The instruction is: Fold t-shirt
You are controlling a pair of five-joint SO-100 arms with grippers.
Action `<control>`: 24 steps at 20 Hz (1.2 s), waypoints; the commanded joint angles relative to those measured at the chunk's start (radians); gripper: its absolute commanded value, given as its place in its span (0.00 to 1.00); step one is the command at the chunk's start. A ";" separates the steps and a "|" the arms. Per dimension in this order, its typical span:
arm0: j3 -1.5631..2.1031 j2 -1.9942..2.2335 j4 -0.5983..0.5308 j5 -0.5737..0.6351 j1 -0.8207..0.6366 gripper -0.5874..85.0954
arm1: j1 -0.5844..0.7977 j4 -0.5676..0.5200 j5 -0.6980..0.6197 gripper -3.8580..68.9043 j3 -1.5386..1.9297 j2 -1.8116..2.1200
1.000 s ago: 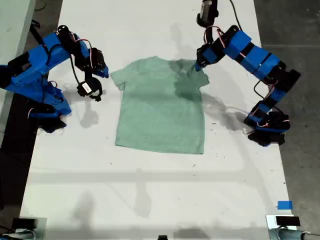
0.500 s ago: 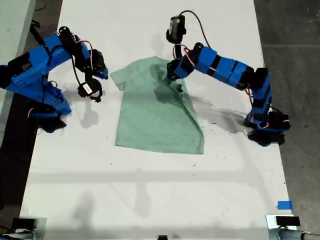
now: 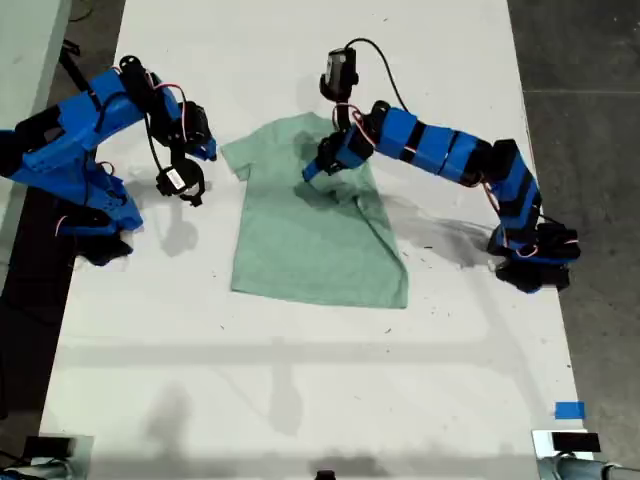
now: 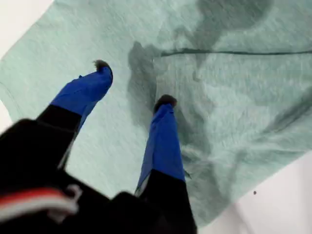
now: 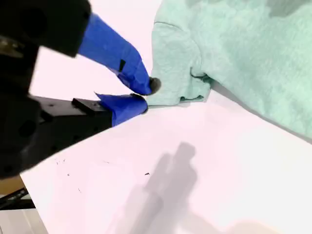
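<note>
the t-shirt (image 3: 318,215) is lying flat on the white table (image 3: 300,380), one sleeve folded inward. my first gripper (image 4: 134,87) is hovering spread wide over its middle; my second gripper (image 5: 144,97), nearly closed and empty, is sitting just beside the other sleeve.

White table (image 3: 300,400) spanning the middle of the exterior view. On it: the t-shirt (image 3: 300,240), upper centre, one side folded inward; two blue arm bases (image 3: 535,262) at left and right edges; blue tape (image 3: 569,410), lower right.
</note>
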 commanded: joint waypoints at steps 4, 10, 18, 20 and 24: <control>-0.012 0.014 -0.025 0.005 0.011 0.10 | 0.117 0.198 -0.061 0.29 -0.051 0.382; -0.040 -0.083 -0.072 0.141 -0.086 0.19 | 0.141 0.250 -0.074 0.23 0.318 0.703; -0.091 -0.327 -0.196 0.264 -0.222 0.40 | 0.075 0.144 0.034 0.24 0.815 1.066; -0.107 -0.393 -0.222 0.264 -0.261 0.39 | 0.064 0.127 0.057 0.23 0.893 1.143; -0.135 -0.509 -0.272 0.222 -0.296 0.37 | 0.055 0.110 0.081 0.22 1.002 1.243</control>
